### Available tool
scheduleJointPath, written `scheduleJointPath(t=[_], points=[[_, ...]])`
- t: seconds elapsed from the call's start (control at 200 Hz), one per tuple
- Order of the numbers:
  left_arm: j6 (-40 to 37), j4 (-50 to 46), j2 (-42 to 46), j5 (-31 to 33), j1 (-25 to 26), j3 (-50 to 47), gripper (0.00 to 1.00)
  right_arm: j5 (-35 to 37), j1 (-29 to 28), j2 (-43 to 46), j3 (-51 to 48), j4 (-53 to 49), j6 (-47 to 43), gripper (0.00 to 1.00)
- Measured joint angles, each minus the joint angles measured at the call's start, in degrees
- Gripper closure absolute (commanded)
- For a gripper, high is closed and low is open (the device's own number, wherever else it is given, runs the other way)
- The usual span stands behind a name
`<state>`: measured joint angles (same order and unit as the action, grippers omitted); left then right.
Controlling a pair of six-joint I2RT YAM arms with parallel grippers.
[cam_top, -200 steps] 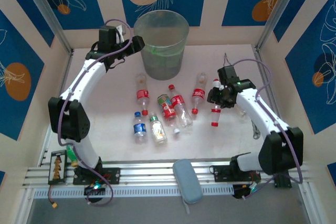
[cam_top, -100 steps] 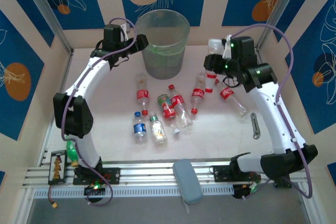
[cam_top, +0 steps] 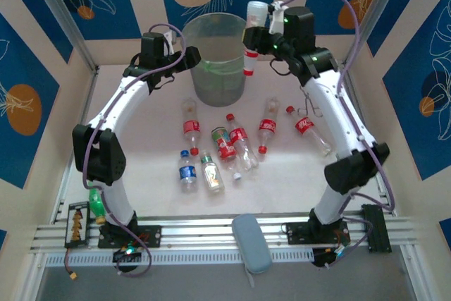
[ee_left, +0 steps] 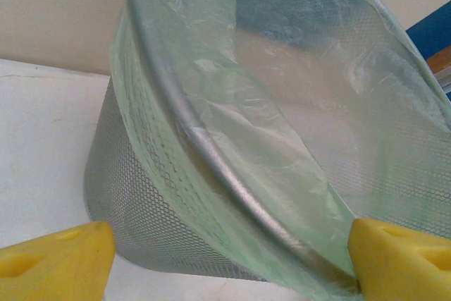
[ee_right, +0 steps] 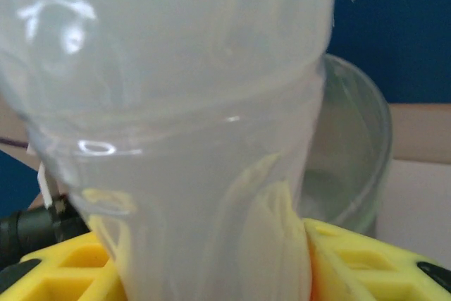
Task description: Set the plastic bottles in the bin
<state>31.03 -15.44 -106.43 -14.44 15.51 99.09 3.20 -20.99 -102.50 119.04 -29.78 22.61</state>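
Your right gripper (cam_top: pixel 262 32) is clamped on the held bottle (cam_top: pixel 252 41). The right wrist view bears this out: the clear body sits pinched between the yellow fingers (ee_right: pixel 356 262) of that gripper (ee_right: pixel 211 262).

The held bottle is up in the air at the right-hand rim of the bin (cam_top: pixel 215 68). Its red cap is at the lower end and its clear base is uppermost, so its long axis reads as close to upright rather than flat.

Your next move turns on one relation: the mouth of the bin lies to the left of the bottle. From above, the cap sits right on the line of the rim, so I judge it is not yet squarely over the opening. Letting go here could clip the edge and send the bottle down the outside. Carry it left, over the middle of the mouth, before you open. In the wrist view the bin (ee_right: pixel 356 160) shows just past the bottle.

Your left gripper (cam_top: pixel 184 58) waits at the opposite, left rim with its jaws wide and nothing in them. In its wrist view the bin wall (ee_left: pixel 211 146) runs between the yellow fingers (ee_left: pixel 56 259); I cannot tell whether they touch it.

The right arm is the one placed for this drop. The other bottles (cam_top: pixel 190 128) lie flat on the tabletop (cam_top: pixel 141 146), on the near side of the bin.
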Motion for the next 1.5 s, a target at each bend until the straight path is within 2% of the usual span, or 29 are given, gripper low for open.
scheduleJointPath(t=[0.4, 0.575, 0.725, 0.93, 1.17, 1.296, 1.391, 1.496], points=[[0.2, 1.6, -1.7, -0.6, 0.4, 0.8, 0.14, -0.4, -2.4, -27.7, 31.0, -2.1, -0.1, 0.49], [0.2, 1.6, -1.8, -0.6, 0.4, 0.9, 0.14, -0.5, -3.1, -33.6, 33.8, -4.5, -0.4, 0.48], [0.4, 1.7, -2.1, -0.9, 0.5, 1.1, 0.14, -0.5, -3.7, -34.4, 31.3, -4.4, -1.8, 0.41], [0.6, 2.6, -2.5, -1.0, 0.5, 1.2, 0.14, -0.1, -4.8, -34.4, 30.7, -4.9, -4.8, 0.27], [0.4, 2.1, -2.5, -0.9, 0.5, 1.5, 0.13, 0.0, -5.2, -34.4, 30.8, -6.5, -6.9, 0.22], [-1.0, -1.0, -2.5, -0.2, 0.5, 3.3, 0.1, 0.3, -5.2, -34.5, 33.5, -8.8, -8.2, 0.17], [-3.5, -4.4, -2.4, 1.2, 0.5, 5.4, 0.0, 0.5, -5.2, -34.2, 37.1, -9.5, -9.2, 0.14], [-6.8, -7.8, -0.8, 4.2, 0.5, 5.7, 0.0, 0.9, -5.2, -31.4, 37.7, -9.9, -10.6, 0.12]])
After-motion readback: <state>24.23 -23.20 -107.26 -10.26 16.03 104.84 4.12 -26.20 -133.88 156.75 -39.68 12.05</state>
